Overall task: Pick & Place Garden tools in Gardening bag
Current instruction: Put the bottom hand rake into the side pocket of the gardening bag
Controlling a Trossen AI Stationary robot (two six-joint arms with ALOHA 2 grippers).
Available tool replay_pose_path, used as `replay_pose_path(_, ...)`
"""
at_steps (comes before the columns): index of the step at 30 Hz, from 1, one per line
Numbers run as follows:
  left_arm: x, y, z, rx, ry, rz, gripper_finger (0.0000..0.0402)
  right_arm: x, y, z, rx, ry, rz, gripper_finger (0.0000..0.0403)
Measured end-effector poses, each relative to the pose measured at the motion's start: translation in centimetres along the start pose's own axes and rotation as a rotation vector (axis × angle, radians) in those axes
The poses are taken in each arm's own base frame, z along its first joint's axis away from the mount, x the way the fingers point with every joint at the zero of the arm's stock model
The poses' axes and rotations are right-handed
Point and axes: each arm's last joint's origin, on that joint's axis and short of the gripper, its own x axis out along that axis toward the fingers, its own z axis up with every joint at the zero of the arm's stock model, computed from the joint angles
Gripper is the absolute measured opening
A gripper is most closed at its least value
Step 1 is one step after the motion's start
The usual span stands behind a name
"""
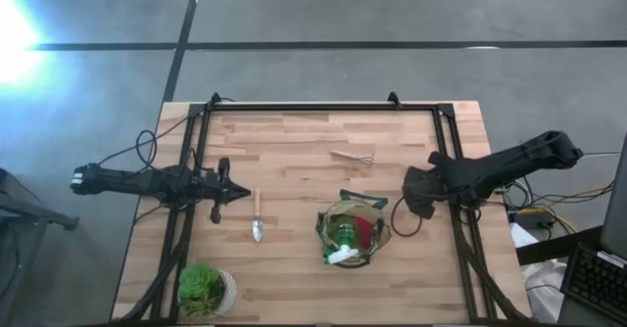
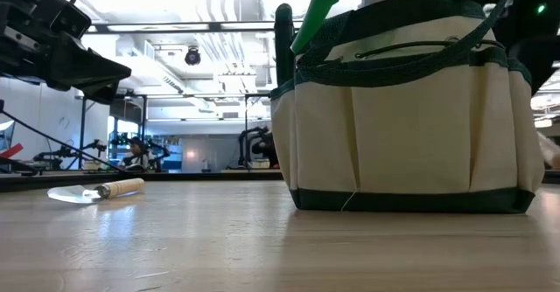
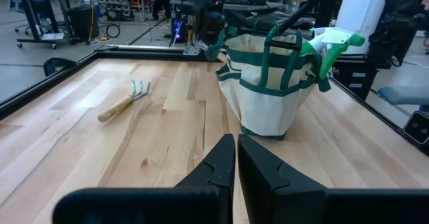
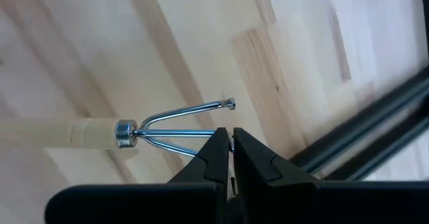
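The olive-tan gardening bag (image 1: 324, 225) stands upright on its flat base near the table's front, right of centre. In it stand a green spray bottle with a white nozzle (image 1: 342, 245) and a pink-red item (image 1: 365, 231). A wooden-handled rake fork (image 1: 353, 157) lies flat beyond the bag. A silver trowel (image 1: 257, 219) lies flat to the bag's left. My right gripper (image 4: 231, 131) is shut and tips steeply down above the table, right of the rake's tines (image 4: 194, 110). My left gripper (image 3: 236, 138) waits shut at the table's left, by the trowel.
A leafy plant in a pale pot (image 1: 204, 288) stands at the near left corner. A black frame (image 1: 323, 106) runs along the table's far edge and both sides. Bare wood lies between rake, trowel and bag.
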Motion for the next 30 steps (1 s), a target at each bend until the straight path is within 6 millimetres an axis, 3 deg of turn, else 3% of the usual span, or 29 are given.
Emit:
replay_pose_path(13, 0.0, 0.0, 0.0, 0.0, 0.0, 0.0, 0.0023, -6.4, 2.0, -1.3, -0.107, -0.335, 0.099, 0.0008)
replay_pose_path(21, 0.0, 0.0, 0.0, 0.0, 0.0, 0.0, 0.0023, -8.7, 5.4, -2.2, -0.189, -0.451, 0.117, 0.0008)
replay_pose_path(30, 0.0, 0.0, 0.0, 0.0, 0.0, 0.0, 0.0023, -10.7, 9.5, -1.9, -0.296, -0.598, 0.003, 0.0008)
